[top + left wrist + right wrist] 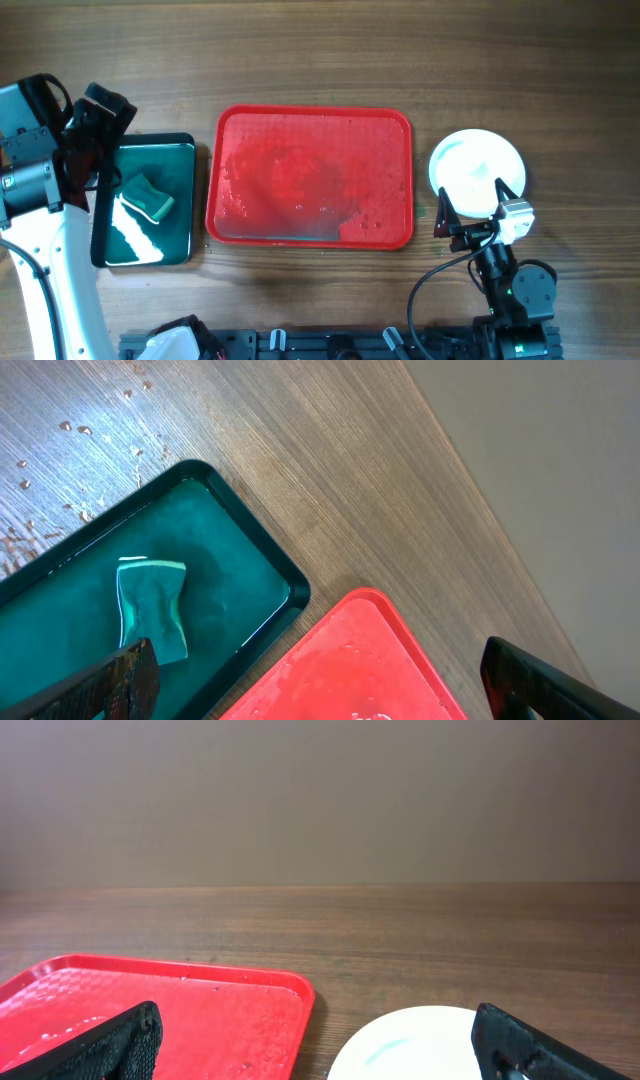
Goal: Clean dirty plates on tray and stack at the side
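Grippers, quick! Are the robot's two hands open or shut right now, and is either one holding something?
Left gripper: open, holding nothing.
Right gripper: open, holding nothing.

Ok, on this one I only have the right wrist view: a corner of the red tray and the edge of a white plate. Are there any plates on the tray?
Observer: None. Overhead, the red tray holds only a wet film.
Reviewer: Where does the plate I see sit?
Observer: The white plate is on the table to the right of the tray, apart from it. I cannot tell whether others lie beneath it.
Reviewer: And the left arm?
Observer: The left gripper is open and holds nothing. It is at the edge of the black tray, where a green sponge lies.
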You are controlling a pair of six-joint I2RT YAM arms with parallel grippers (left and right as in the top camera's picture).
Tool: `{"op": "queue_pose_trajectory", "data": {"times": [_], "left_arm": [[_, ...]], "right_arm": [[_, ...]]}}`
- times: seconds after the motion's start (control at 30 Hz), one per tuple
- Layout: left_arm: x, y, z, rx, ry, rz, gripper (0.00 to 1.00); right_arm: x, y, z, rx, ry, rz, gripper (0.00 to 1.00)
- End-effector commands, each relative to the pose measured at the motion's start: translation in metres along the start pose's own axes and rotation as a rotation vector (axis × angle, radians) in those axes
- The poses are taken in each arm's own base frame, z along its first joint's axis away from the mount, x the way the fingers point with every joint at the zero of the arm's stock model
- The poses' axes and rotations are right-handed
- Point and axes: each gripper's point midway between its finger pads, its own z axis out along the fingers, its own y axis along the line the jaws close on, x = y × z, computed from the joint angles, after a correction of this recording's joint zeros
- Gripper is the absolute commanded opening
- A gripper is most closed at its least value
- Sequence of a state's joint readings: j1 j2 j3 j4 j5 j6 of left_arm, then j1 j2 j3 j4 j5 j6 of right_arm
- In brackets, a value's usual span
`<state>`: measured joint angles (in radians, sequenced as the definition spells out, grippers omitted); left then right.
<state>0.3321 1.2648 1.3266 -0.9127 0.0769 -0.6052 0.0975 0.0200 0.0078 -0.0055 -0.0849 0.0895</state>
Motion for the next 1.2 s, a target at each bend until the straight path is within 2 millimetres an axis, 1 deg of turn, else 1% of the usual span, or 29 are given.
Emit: {"op": "queue_pose_trajectory", "data": {"times": [0.0, 0.3, 0.4, 0.47, 0.5, 0.53, 0.6, 0.7, 0.77, 0.83, 1.03, 1.1, 1.17], "left_arm": [[0.001, -0.001, 0.000, 0.006, 0.003, -0.007, 1.00], [0.000, -0.001, 0.000, 0.002, 0.000, -0.007, 1.00], [-0.008, 0.007, -0.004, -0.044, -0.053, -0.006, 1.00], [-0.011, 0.006, -0.009, -0.061, -0.117, 0.032, 1.00], [-0.009, -0.001, -0.007, -0.044, -0.135, 0.098, 1.00], [-0.003, -0.012, -0.005, -0.003, -0.155, 0.204, 1.00], [0.017, -0.030, -0.002, 0.087, -0.198, 0.392, 1.00], [0.042, -0.040, -0.002, 0.217, -0.281, 0.540, 1.00], [0.063, -0.043, -0.006, 0.341, -0.328, 0.623, 1.00], [0.084, -0.036, -0.007, 0.422, -0.351, 0.673, 1.00], [0.137, 0.008, 0.010, 0.490, -0.411, 0.685, 1.00], [0.150, 0.020, 0.011, 0.511, -0.448, 0.702, 1.00], [0.159, 0.024, 0.011, 0.529, -0.490, 0.772, 1.00]], "right_arm": [[-0.004, -0.001, -0.001, 0.011, -0.022, 0.017, 1.00], [-0.004, -0.001, -0.001, 0.011, -0.022, 0.017, 1.00], [-0.004, -0.001, -0.001, 0.011, -0.022, 0.017, 1.00], [-0.004, -0.001, -0.001, 0.011, -0.022, 0.016, 1.00], [-0.004, -0.001, -0.001, 0.011, -0.022, 0.017, 1.00], [-0.004, -0.001, -0.001, 0.011, -0.022, 0.016, 1.00], [-0.004, -0.001, -0.001, 0.011, -0.022, 0.016, 1.00], [-0.004, -0.001, -0.001, 0.011, -0.022, 0.016, 1.00], [-0.004, -0.001, -0.001, 0.011, -0.022, 0.017, 1.00], [-0.004, -0.001, -0.001, 0.011, -0.022, 0.017, 1.00], [-0.004, -0.001, -0.001, 0.010, -0.022, 0.017, 1.00], [-0.004, -0.001, -0.001, 0.011, -0.022, 0.016, 1.00], [-0.004, -0.001, -0.001, 0.011, -0.022, 0.016, 1.00]]}}
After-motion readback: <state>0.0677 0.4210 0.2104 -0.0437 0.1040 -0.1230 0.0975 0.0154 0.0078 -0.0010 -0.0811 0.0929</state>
